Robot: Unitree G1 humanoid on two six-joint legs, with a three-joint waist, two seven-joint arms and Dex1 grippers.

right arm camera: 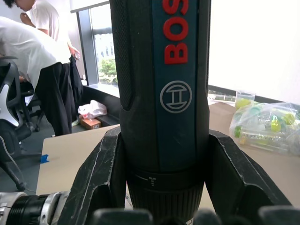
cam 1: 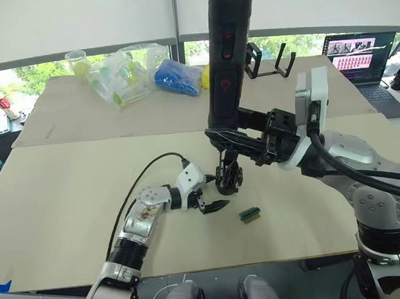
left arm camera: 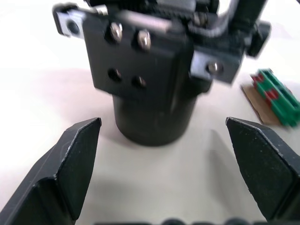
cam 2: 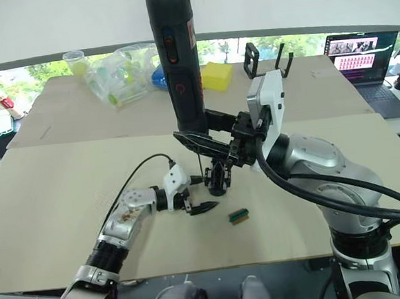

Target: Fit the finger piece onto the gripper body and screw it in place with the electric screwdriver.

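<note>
- Right gripper [right arm camera: 161, 206]: closed around the lower barrel of the electric screwdriver [cam 1: 226, 57], one black finger pressed against each side, as the right wrist view shows.
- Electric screwdriver: held upright above the middle of the surface [cam 1: 65, 201], its red markings facing the head camera and its thin bit pointing down at the gripper body [cam 1: 228, 177].
- Gripper body: a black block on a round base, standing on the surface directly under the screwdriver; in the left wrist view its flat face carries two screw heads and two empty holes [left arm camera: 125, 78].
- Left gripper [cam 1: 215, 204]: low over the surface, just beside the gripper body on the robot's left; its two fingers [left arm camera: 75, 159] are spread wide, hold nothing, and stand clear of the round base.
- Finger piece: cannot be told apart from the other black parts around the gripper body.
- Green-and-tan block [cam 1: 250, 214]: lies flat on the surface just to the right of the left gripper, near the gripper body but not touching it.
- Far part of the surface: clear plastic bag [cam 1: 121, 74] with yellow-green items, blue bundle [cam 1: 177, 77], yellow box [cam 2: 216, 75] and black open-frame stand [cam 1: 269, 61].
- Laptop [cam 1: 362, 57]: open, at the far right.
- Right wrist view: two people [right arm camera: 40, 61] stand near a window.
</note>
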